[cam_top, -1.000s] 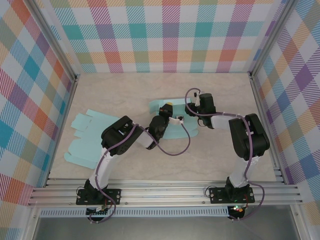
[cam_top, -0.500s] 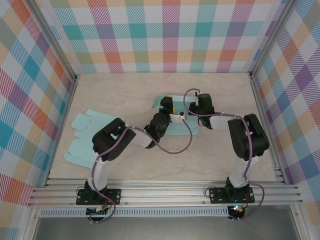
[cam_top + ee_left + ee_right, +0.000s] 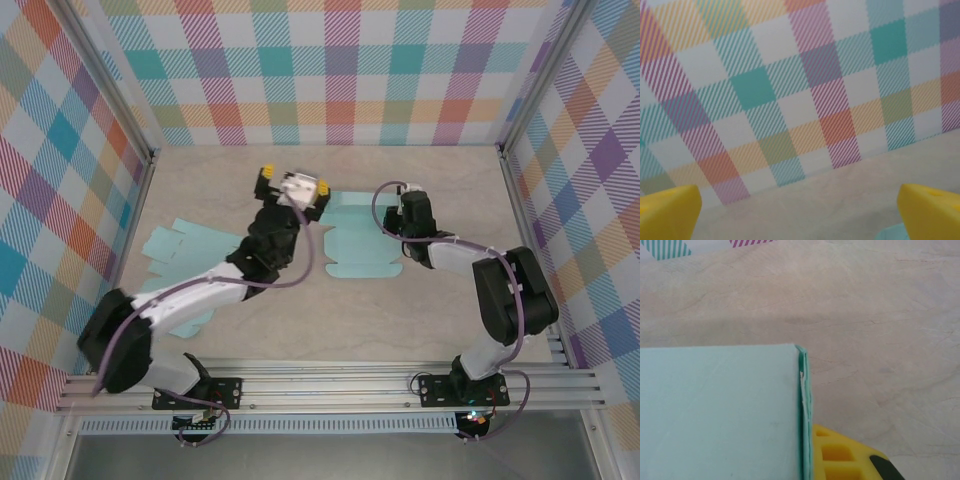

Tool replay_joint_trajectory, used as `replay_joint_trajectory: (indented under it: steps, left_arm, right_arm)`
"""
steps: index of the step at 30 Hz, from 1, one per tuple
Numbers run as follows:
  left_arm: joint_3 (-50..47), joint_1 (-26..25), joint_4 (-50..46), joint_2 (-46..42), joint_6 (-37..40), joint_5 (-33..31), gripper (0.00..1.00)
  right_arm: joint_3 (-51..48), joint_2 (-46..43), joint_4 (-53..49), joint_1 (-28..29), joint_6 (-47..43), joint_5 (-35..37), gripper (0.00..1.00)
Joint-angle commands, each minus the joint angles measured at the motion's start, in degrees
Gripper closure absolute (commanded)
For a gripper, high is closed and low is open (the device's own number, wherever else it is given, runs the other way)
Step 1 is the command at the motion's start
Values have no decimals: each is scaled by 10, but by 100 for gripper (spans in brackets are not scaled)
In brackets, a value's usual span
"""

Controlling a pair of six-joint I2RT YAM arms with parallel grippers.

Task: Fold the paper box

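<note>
The box is seen lying flat near the middle of the tabletop, with more teal sheets spread well apart from it at the left side. The right claw is pressed together on the box's right edge, where a doubled teal edge is seen touching its yellow finger. The left claw is held spread wide beyond the box's left end, faced toward the plaid wall, its 2 yellow fingertips set far apart.

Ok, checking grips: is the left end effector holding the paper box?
No, the left end effector is open, its yellow fingers wide apart with nothing between them.
</note>
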Motion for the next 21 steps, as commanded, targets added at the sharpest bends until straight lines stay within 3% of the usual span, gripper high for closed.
replay_joint_trajectory:
  steps: [1, 3, 6, 10, 21]
  left_arm:
    - [6, 65, -265, -47, -382, 46, 0]
    - [5, 87, -314, -57, -439, 111, 0]
    - [20, 90, -382, -45, -482, 158, 0]
    - [15, 88, -363, 0, -512, 231, 0]
    - [33, 81, -296, 105, -530, 247, 0]
  right_arm:
    - [-13, -27, -20, 4, 8, 3, 100]
    - [-14, -35, -34, 5, 13, -1, 100]
    - [-13, -44, -54, 5, 21, -3, 100]
    - [-16, -51, -69, 12, 37, 0, 100]
    - [-5, -62, -108, 36, 55, -4, 100]
